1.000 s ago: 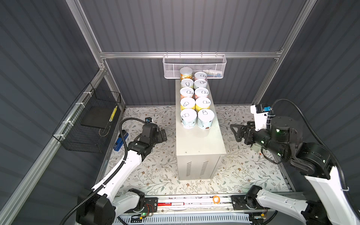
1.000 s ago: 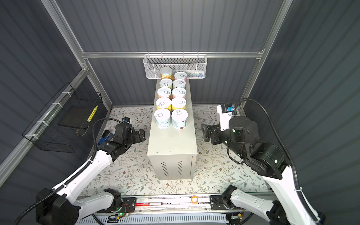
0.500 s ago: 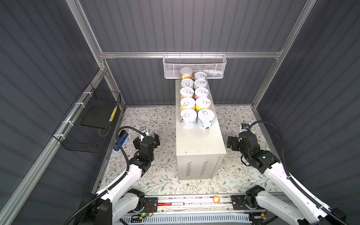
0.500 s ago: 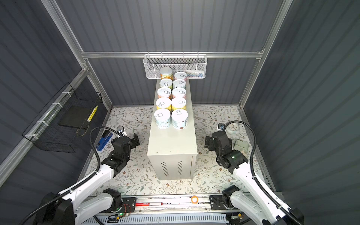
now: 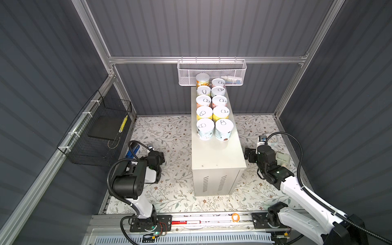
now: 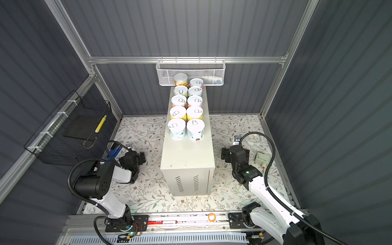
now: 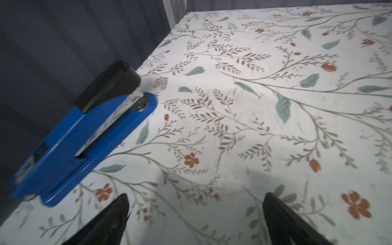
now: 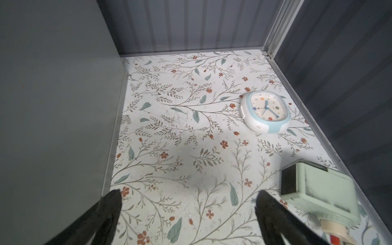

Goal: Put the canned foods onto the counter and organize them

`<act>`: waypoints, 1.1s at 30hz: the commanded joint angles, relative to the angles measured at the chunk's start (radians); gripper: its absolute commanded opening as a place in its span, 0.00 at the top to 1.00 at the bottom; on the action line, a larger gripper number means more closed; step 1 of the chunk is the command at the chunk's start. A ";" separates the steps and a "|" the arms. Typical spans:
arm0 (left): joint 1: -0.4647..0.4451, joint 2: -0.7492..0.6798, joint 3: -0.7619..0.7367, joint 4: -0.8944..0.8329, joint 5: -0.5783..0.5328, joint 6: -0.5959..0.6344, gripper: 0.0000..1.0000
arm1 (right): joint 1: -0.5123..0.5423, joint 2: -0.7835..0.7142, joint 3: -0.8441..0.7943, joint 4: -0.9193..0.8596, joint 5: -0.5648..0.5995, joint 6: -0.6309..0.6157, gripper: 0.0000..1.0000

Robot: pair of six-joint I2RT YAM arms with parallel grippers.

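Several canned foods with silver pull-tab lids stand upright in two neat rows on the far half of the counter, a tall beige box with vent slits on its near end. My left gripper hangs low over the floral floor to the counter's left, open and empty. My right gripper sits low on the counter's right, beside its grey side wall, also open and empty. No can is near either gripper.
A blue stapler lies by the left wall. A white-blue clock and a pale green block lie right of the counter. A white mesh basket hangs behind the cans, a black wire basket on the left wall.
Both arms have dropped and pulled back toward the front rail; the right arm came down from high up. The cans have not moved.
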 commanded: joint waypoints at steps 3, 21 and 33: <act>-0.001 -0.017 -0.022 0.155 0.121 0.011 0.01 | -0.095 0.172 -0.031 0.282 0.106 -0.034 0.01; -0.004 0.009 0.041 0.084 0.079 0.008 0.00 | -0.413 0.437 -0.255 0.949 -0.294 -0.154 0.01; -0.006 0.011 0.043 0.080 0.075 0.008 0.00 | -0.413 0.462 -0.275 1.042 -0.245 -0.140 0.01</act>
